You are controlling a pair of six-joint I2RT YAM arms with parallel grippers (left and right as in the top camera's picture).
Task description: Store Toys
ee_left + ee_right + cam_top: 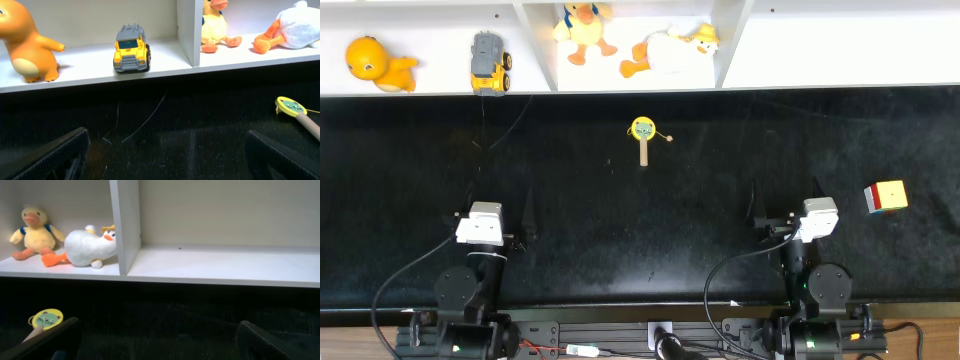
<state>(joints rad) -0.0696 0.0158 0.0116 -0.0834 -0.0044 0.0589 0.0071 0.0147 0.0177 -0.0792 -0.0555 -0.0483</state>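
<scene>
Left wrist view shows my left gripper (167, 152) spread wide with nothing between its fingers. My right gripper (157, 337) is likewise released and empty, both over the black table (570, 200). Farther out, between the arms, lies the small yellow-headed rattle drum with a wooden stick handle (643, 140). I judge it light and rigid, best pinched across the stick. The multicoloured plastic cube (886, 196) sits right of my right arm; it looks hard and flat-faced, perhaps slippery. Beyond stands the white shelf (640, 85).
</scene>
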